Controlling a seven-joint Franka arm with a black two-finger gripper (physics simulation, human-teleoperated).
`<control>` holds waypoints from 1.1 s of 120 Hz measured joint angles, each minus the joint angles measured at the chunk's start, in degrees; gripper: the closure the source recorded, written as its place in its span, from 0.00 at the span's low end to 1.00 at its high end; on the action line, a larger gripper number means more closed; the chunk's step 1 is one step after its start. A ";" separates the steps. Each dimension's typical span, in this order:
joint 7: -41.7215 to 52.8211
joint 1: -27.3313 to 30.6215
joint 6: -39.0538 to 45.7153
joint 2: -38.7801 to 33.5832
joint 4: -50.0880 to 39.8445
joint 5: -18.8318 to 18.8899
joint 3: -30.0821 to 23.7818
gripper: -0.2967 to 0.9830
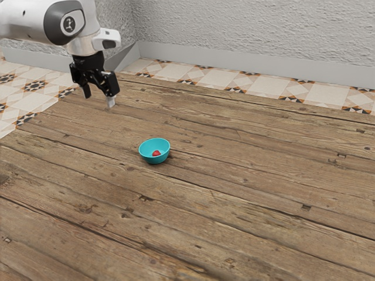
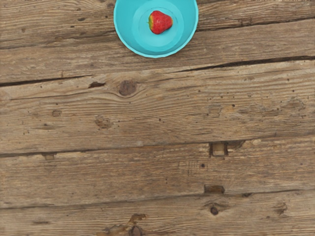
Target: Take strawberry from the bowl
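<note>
- Strawberry (image 2: 161,22) nestled in that turquoise bowl (image 2: 189,34)
- Bowl standing in from the table's (image 1: 246,158) far edge
- Fingers (image 1: 111,102) spread wide, up high, well apart from it

**Red inside turquoise, over grained brown**

Plain turquoise on the bowl (image 2: 126,33), paler across its inner base. Bright red on the strawberry (image 2: 161,22), turning yellow-green near the stem end. Medium brown along the desk (image 1: 234,181), striped with wavy grain, dark seams and darker knots. Black on the end effector (image 1: 99,100), with pale grey at one tip. White on the arm (image 1: 20,20), with a dark grey panel. Beyond the desk's edges, cream on the tiles (image 1: 269,88), patterned in orange and black geometric motifs. Off-white on the mottled wall (image 1: 246,26), plain grey on the skirting (image 1: 234,63).
</note>
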 joint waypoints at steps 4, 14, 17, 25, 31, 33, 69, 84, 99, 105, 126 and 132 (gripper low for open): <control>-0.04 0.05 -0.02 0.00 0.00 -0.01 0.00 0.23; -0.12 0.13 -0.06 0.00 0.13 0.01 0.01 0.23; -0.14 0.13 -0.06 0.05 0.32 0.05 0.01 0.23; -0.20 0.10 -0.08 0.19 0.52 0.06 0.01 0.23; -0.27 0.05 -0.09 0.28 0.51 0.06 0.01 0.23; -0.28 0.04 -0.09 0.32 0.49 0.08 0.01 0.23; 14.97 -0.86 4.84 3.28 0.13 1.01 -0.84 0.23; 28.23 -0.45 8.14 4.73 0.33 1.46 -1.60 0.23; 39.07 -0.43 9.98 7.42 0.68 8.97 -6.73 0.23; 43.05 0.65 10.50 9.86 2.59 10.52 -7.30 0.23; 54.90 3.04 13.32 19.14 8.56 10.44 -7.73 0.25; 57.70 3.24 14.12 20.47 8.98 10.32 -7.75 0.29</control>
